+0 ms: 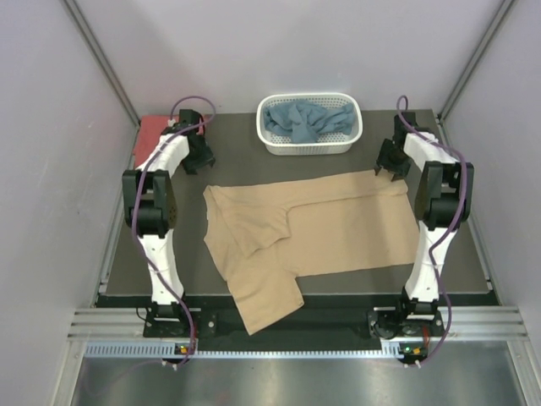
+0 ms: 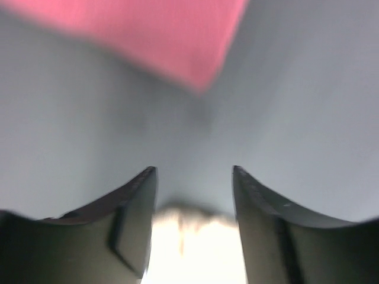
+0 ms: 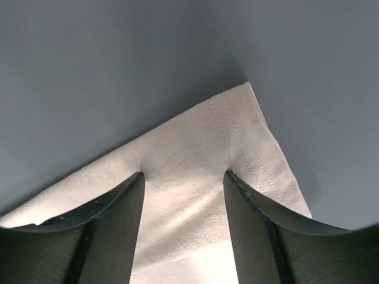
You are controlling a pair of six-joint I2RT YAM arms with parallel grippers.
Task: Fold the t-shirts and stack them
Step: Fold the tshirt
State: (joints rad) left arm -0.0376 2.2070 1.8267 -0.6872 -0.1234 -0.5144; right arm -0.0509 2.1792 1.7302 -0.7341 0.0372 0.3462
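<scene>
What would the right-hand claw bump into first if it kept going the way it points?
The right gripper would most likely meet the corner of the tan t-shirt lying between its open jaws, with the table just beneath; depth is unclear.

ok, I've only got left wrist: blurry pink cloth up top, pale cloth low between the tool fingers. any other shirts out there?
Observer: A dusty blue t-shirt sits crumpled in the white lattice plastic basket at the far edge of the dark table.
Operator: and the pale one, laid out?
Observer: The tan t-shirt is spread across the table, one end hanging over the near edge.
Operator: right tool?
Observer: The right tool is open, straddling the tan shirt's hemmed far-right corner.
</scene>
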